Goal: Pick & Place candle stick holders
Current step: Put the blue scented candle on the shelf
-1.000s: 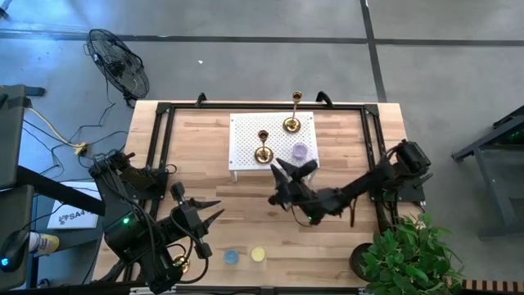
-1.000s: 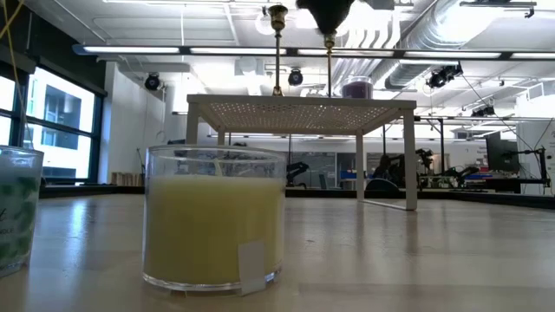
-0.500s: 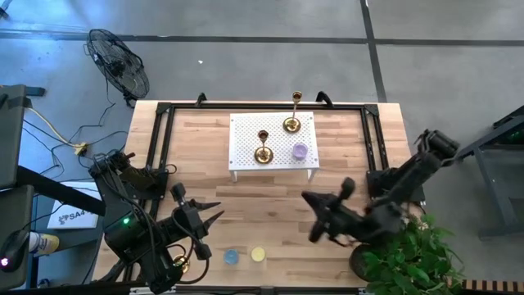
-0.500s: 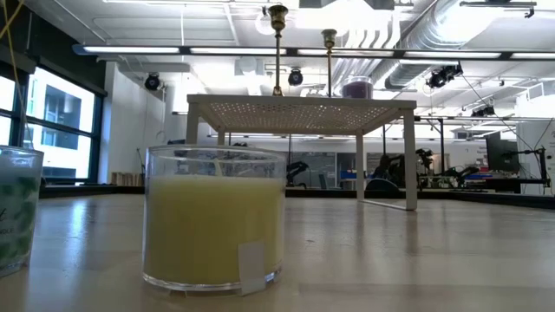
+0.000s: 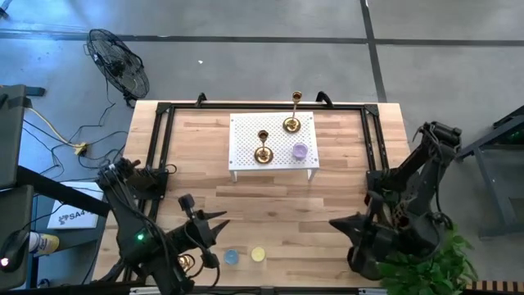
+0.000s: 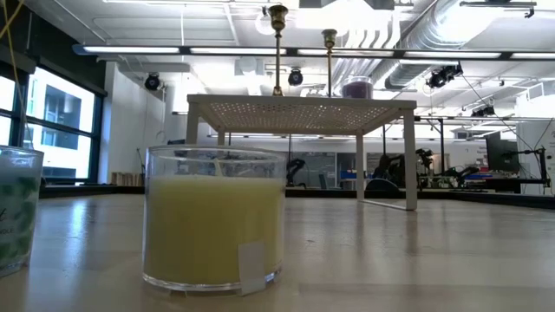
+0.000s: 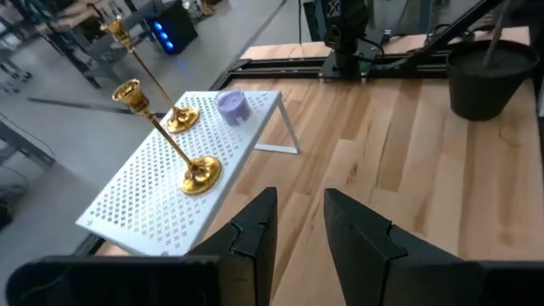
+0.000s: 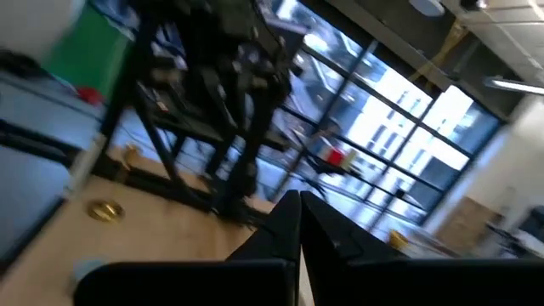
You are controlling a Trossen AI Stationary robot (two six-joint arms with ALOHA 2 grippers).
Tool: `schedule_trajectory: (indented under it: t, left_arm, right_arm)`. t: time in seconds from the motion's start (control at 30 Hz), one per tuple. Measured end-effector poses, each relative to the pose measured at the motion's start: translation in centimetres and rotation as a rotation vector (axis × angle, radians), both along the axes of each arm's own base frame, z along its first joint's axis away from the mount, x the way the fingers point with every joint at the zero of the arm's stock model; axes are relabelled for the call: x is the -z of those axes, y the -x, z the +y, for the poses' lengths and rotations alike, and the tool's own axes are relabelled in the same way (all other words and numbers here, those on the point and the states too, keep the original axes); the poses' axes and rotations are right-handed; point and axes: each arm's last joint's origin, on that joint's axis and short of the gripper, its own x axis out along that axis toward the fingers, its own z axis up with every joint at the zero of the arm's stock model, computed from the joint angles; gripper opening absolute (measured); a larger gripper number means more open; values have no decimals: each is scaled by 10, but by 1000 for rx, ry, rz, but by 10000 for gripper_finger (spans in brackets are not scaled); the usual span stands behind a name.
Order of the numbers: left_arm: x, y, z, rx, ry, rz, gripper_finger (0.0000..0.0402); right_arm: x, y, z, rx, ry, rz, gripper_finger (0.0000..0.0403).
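Two gold candle stick holders stand on their round bases on a white perforated stand (image 5: 246, 143) at the table's far middle. One (image 5: 263, 152) is near the stand's front, the other (image 5: 291, 123) at its far edge. They also show in the left wrist view (image 7: 197, 174) (image 7: 179, 119) and the low view (image 6: 277, 48) (image 6: 329, 56). My left gripper (image 5: 216, 225) is open and empty near the table's front left, pointing toward the right edge. My right gripper (image 5: 334, 223) is shut and empty at the near right, well clear of the stand.
A purple candle (image 5: 300, 151) sits on the stand beside the holders. A blue candle (image 5: 232, 256) and a yellow candle (image 5: 258, 255) stand near the front edge. A small gold object (image 5: 186, 262) lies under my left arm. A potted plant (image 5: 413, 262) stands at the near right corner.
My right gripper has drawn back from just in front of the stand toward the table's near right corner, turned to point toward the left edge, and shut. It has left the low view. My left gripper has shifted a little toward the near edge. The holders have stayed put.
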Motion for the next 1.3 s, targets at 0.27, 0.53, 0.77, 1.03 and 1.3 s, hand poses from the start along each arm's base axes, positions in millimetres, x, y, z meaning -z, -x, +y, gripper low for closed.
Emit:
schedule_trajectory:
  t: [0.27,0.53,0.77,1.03,1.3]
  left_arm:
    - [2,-5,1,-17,-17,-6,97]
    - [3,-5,2,-11,3,18,97]
    - [3,-5,2,-11,4,18,97]
    - [3,-5,2,-11,8,19,97]
    - [3,-5,1,-4,26,41,97]
  right_arm:
    - [2,-20,-10,-74,-43,-28,1]
    - [-1,-42,-27,-112,-43,-62,1]
    - [-3,-60,-40,-187,-42,-88,1]
    - [-17,-81,-61,-235,-19,-90,1]
    - [-49,-94,-84,-235,23,97,1]
